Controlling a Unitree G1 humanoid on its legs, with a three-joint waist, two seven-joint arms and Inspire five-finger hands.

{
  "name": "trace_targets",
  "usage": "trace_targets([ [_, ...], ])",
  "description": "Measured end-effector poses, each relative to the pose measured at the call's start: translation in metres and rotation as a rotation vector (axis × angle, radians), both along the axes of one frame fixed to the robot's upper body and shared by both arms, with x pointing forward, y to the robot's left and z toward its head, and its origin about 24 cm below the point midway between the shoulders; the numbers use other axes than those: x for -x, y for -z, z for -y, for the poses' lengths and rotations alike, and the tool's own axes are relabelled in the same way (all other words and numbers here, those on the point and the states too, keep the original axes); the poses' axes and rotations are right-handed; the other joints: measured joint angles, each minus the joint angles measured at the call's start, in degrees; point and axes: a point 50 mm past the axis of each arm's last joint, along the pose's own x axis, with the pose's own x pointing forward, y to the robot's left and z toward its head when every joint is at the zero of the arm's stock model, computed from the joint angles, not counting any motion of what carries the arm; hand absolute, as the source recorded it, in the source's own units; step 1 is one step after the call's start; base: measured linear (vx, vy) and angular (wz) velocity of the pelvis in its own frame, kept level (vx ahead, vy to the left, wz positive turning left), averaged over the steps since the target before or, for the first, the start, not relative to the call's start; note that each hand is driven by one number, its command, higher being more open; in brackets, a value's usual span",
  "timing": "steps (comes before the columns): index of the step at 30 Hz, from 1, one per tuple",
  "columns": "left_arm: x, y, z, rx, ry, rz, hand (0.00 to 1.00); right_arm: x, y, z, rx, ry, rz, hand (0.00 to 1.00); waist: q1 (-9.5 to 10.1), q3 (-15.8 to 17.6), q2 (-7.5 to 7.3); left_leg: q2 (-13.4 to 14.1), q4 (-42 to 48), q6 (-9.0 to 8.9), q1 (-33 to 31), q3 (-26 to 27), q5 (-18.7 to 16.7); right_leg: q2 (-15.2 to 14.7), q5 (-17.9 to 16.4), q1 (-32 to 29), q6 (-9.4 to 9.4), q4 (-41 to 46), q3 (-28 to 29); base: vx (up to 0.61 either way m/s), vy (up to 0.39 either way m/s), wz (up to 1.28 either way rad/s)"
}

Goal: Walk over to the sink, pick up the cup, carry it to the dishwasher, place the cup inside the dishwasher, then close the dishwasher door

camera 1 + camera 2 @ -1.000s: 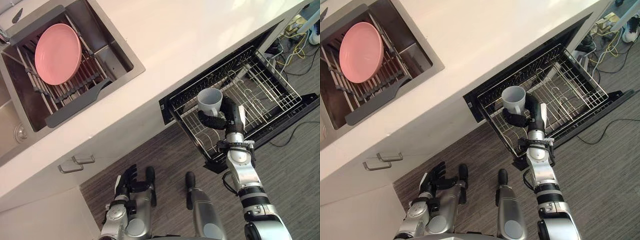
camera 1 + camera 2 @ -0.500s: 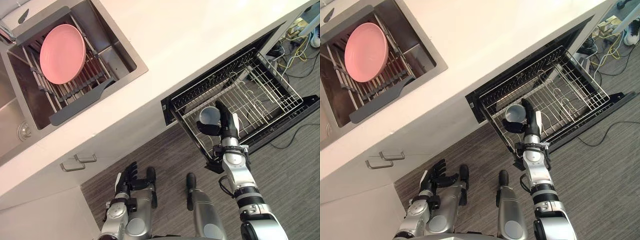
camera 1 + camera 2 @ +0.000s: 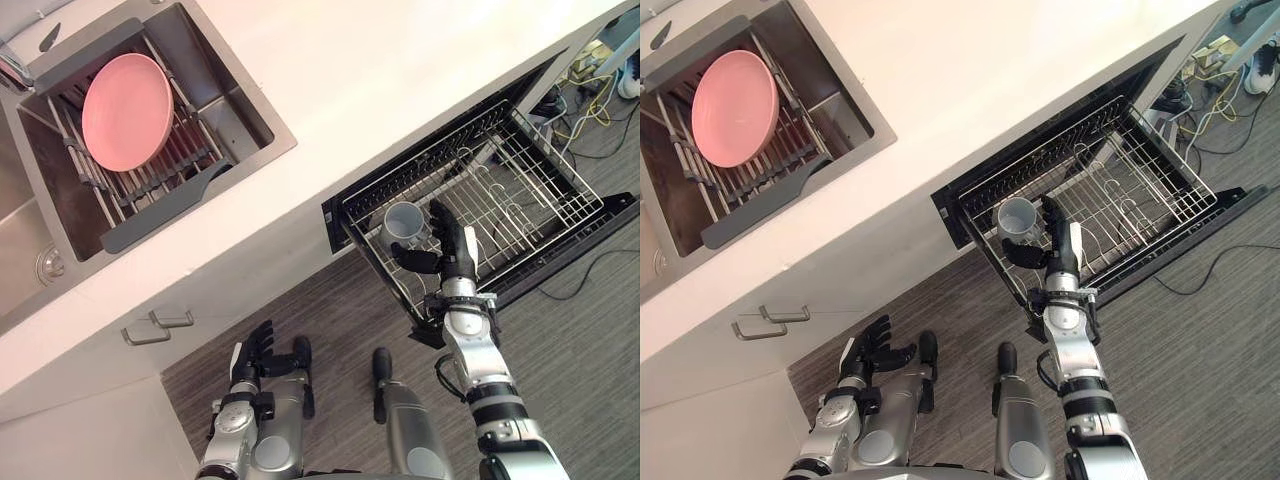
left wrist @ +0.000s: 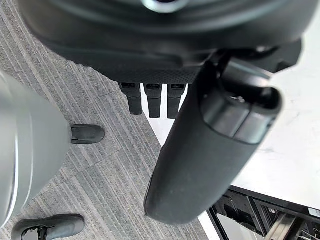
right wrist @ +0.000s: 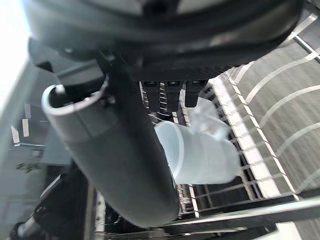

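Well away to the left of the left robot hand (image 3: 258, 352), a round pink plate (image 3: 125, 110) stands in the steel sink (image 3: 262, 128). That robot hand hangs low over the floor, fingers loosely spread, holding nothing. The pale grey ceramic cup (image 3: 403, 222) sits in the dishwasher's wire rack (image 3: 535, 190), just left of the right robot hand (image 3: 450, 250), whose fingers are straight and wide apart from the thumb.

Plate (image 3: 125, 110) is showing flat pink, no pattern. Drainer (image 3: 165, 200) is reading dark grey; sink (image 3: 245, 105) steel-grey. Counter (image 3: 380, 70) is looking plain off-white. Cup (image 3: 403, 222) is showing pale grey-white. R hand (image 3: 452, 248) is showing black. Dishwasher rack (image 3: 520, 190) is gleaming silver wire w/ black surround. Floor (image 3: 340, 310) is showing grey-brown, fine stripes.
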Motion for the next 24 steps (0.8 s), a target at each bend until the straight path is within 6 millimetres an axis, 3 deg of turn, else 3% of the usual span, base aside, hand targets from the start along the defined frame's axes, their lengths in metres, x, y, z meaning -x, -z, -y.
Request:
trace_targets([
  [7,0.008,0.010,-0.001,-0.016,0.012,-0.062,0.90,0.020,0.000,0.002,0.065,0.011,0.023,0.90,-1.10,-0.1,-0.66,0.3,0.0,0.12,1.9,1.0,-1.0,0.4,1.4,3.0,0.34,-3.6,1.2,0.02,0.012,-0.10],
  [15,0.018,0.018,-0.008,-0.047,0.020,-0.122,0.90,0.049,0.018,0.002,0.037,-0.006,-0.035,0.90,-2.76,-1.1,-2.28,-0.1,-0.6,0.11,4.9,1.5,-1.5,0.3,2.9,7.3,0.75,-8.0,2.0,0.04,0.011,-0.06],
  [20,0.037,0.033,-0.015,-0.045,-0.015,-0.224,0.90,0.075,0.032,-0.006,-0.009,-0.027,-0.090,0.90,-3.26,-6.1,-3.32,-0.6,-2.9,0.17,7.9,0.9,-1.4,-0.1,3.1,10.7,0.88,-10.5,1.2,0.03,0.004,0.07],
  [24,0.052,0.040,-0.018,-0.043,-0.032,-0.272,0.90,0.086,0.027,-0.019,-0.037,-0.064,-0.064,0.90,-3.81,-9.3,-3.28,-1.2,-5.0,0.40,10.9,0.9,-1.2,-0.2,3.2,13.5,1.07,-12.0,1.0,0.03,0.000,0.02],
])
